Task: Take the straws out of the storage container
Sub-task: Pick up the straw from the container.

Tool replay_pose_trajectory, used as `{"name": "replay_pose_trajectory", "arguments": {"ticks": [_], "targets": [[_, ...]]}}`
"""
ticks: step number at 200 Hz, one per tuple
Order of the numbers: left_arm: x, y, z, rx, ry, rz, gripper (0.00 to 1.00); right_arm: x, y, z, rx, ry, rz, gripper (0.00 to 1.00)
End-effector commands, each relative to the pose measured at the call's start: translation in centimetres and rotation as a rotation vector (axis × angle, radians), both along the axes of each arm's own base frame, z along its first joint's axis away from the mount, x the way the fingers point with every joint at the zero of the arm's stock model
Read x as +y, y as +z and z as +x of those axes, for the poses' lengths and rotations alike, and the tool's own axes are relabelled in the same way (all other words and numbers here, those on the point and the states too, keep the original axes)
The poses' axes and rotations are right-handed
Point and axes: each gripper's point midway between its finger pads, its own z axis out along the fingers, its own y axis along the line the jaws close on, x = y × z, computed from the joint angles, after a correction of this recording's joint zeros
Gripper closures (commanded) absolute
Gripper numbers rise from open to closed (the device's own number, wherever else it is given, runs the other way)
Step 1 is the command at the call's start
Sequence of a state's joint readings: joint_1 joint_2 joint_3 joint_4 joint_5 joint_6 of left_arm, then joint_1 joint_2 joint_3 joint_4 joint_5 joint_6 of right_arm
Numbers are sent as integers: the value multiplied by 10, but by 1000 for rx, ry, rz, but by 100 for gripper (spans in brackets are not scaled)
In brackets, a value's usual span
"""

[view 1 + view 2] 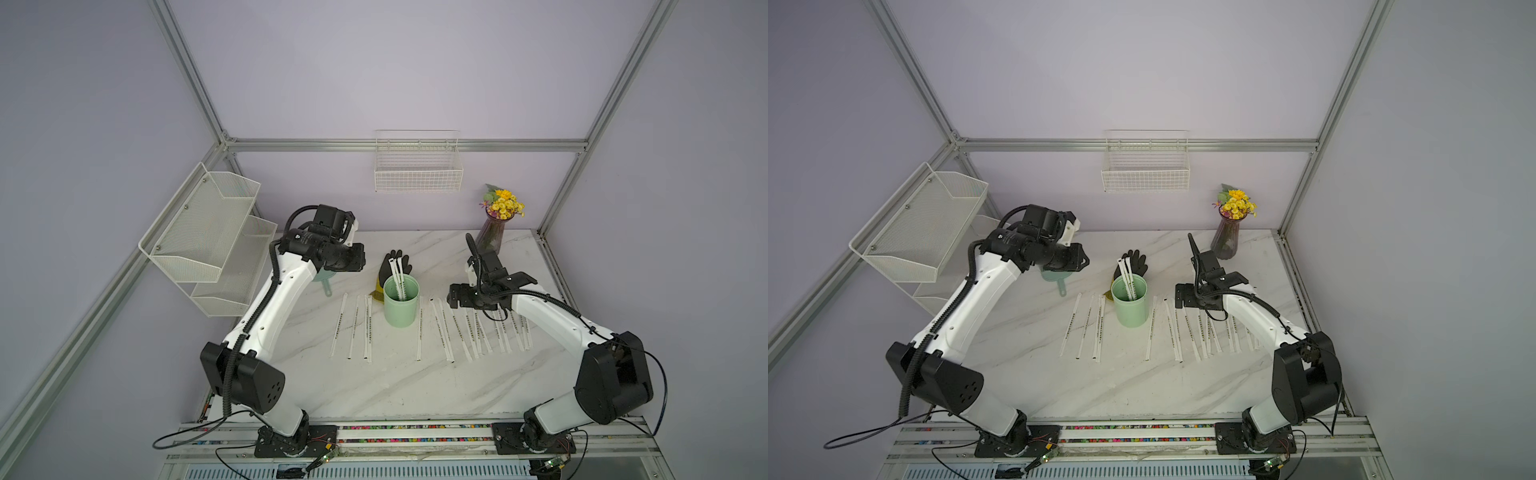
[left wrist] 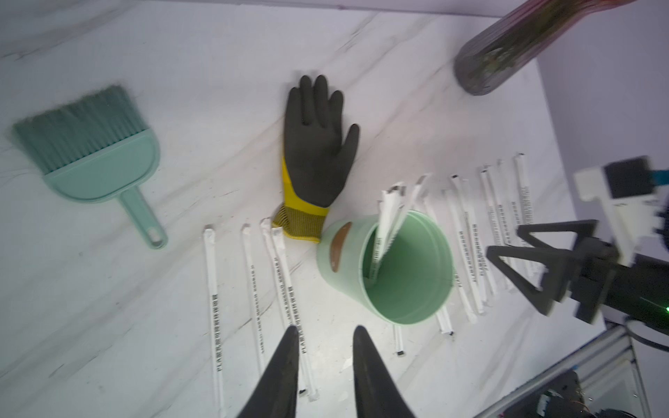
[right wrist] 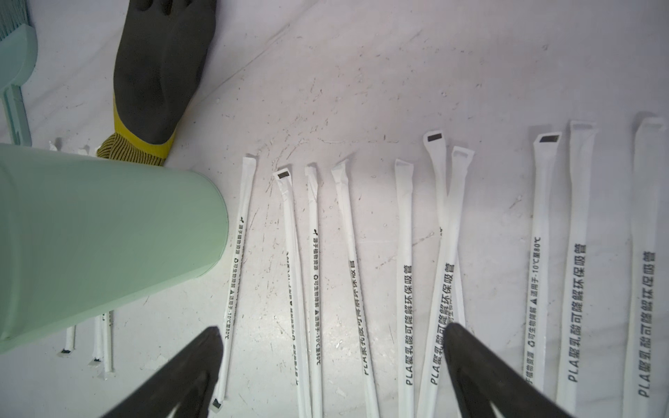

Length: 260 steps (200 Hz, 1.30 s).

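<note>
Both grippers empty, a few straws [image 1: 397, 279] in the storage container [image 1: 400, 309]

The mint storage container stands upright mid-table [image 1: 395, 386], just on the near side of a black glove [image 1: 385, 266], and about three straws lean inside it. More straws lie flat in rows on the table to its left and right. The left gripper [image 2: 324, 331] hangs to the far left of the container, fingers slightly apart and pinching nothing. The right gripper [image 3: 331, 327] hangs over the right row, fingers spread wide and empty.
</note>
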State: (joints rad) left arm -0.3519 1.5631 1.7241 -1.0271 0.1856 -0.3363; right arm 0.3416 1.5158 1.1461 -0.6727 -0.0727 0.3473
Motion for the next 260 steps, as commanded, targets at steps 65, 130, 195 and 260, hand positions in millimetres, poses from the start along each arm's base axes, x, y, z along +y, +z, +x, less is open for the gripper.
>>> {"name": "replay_pose_trajectory", "arguments": {"ticks": [65,130,195,260], "targets": [[-50,-44,31,30,-31,-99,69,-5,17,1,-33,-35,46,3],[-64,-60,46,73,-59,-120,69,-8,9,-1,-7,-38,46,3],[-67,-66,53,87,-62,-107,69,-9,3,-2,12,-34,44,3],[-67,-70,56,99,-65,-91,74,-11,0,-2,17,-37,41,3]]}}
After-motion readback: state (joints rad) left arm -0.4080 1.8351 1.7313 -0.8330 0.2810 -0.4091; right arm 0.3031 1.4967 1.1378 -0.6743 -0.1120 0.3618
